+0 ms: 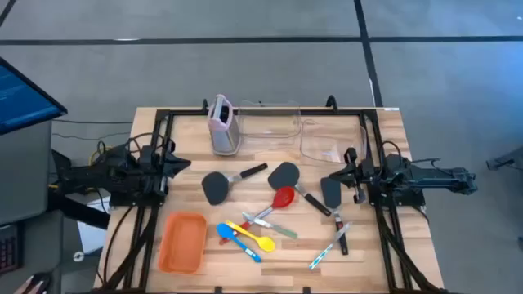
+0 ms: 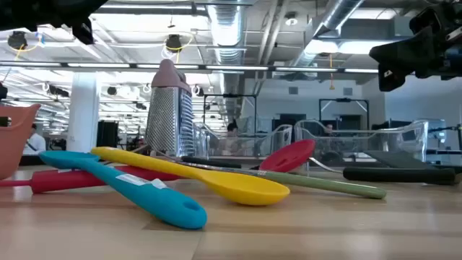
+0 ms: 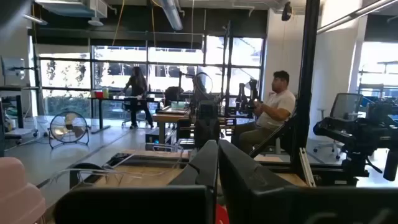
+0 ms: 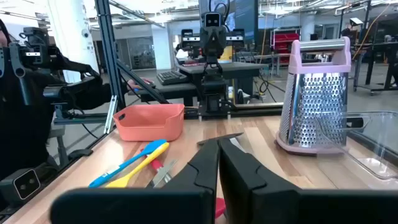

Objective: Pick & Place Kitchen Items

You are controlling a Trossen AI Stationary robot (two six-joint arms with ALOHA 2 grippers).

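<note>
Loose utensils lie flat on the wooden table: a black spatula (image 1: 216,186), a second black spatula (image 1: 284,174), a third (image 1: 332,194), a red spoon (image 1: 282,198), a yellow spoon (image 1: 252,236) (image 2: 238,184), a blue spoon (image 1: 235,238) (image 2: 137,191), a green-handled tool (image 1: 276,229) and a blue-handled tool (image 1: 320,256). My left gripper (image 1: 181,164) (image 3: 217,152) hangs shut at the table's left side, off the items. My right gripper (image 1: 331,180) (image 4: 219,152) is shut and raised above the third spatula's head, touching nothing.
An orange tray (image 1: 182,241) (image 4: 149,121) sits near the front left. A pink-topped metal grater (image 1: 222,124) (image 4: 314,93) stands at the far edge beside two clear bins (image 1: 270,122) (image 1: 327,140). Black frame rails run along both table sides. People sit in the room beyond.
</note>
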